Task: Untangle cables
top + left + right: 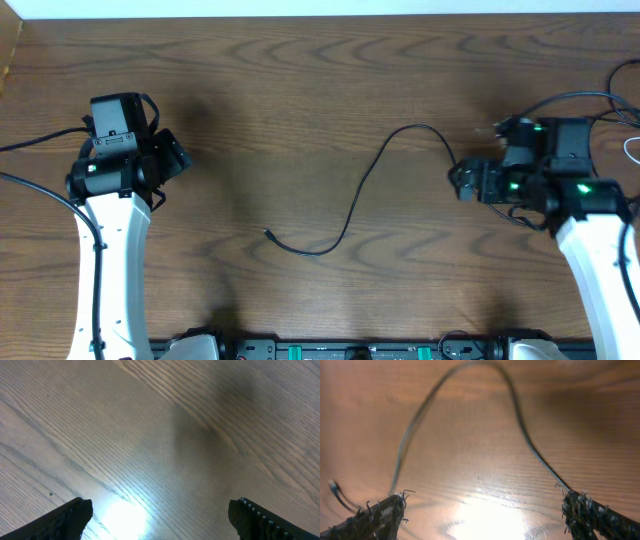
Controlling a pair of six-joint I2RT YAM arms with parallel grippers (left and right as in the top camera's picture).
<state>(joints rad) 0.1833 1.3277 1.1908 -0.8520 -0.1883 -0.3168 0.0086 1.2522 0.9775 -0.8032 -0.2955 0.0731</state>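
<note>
One thin black cable (345,230) lies loose on the wooden table (300,80), curving from a small plug end (269,233) up and over toward my right gripper (460,184). That gripper is open, its tips well above the cable. In the right wrist view the cable (532,446) arcs across the table and passes beneath the right fingertip (575,507); nothing lies between the right gripper's (482,510) fingers, and the plug (334,486) shows at far left. My left gripper (178,155) stands open over bare wood, far from the cable; in its wrist view the left gripper (160,515) holds nothing.
More thin cords, black (615,92) and a whitish one (632,150), show at the right edge behind the right arm. The table's far edge (320,14) runs along the top. Arm bases line the front edge (350,350).
</note>
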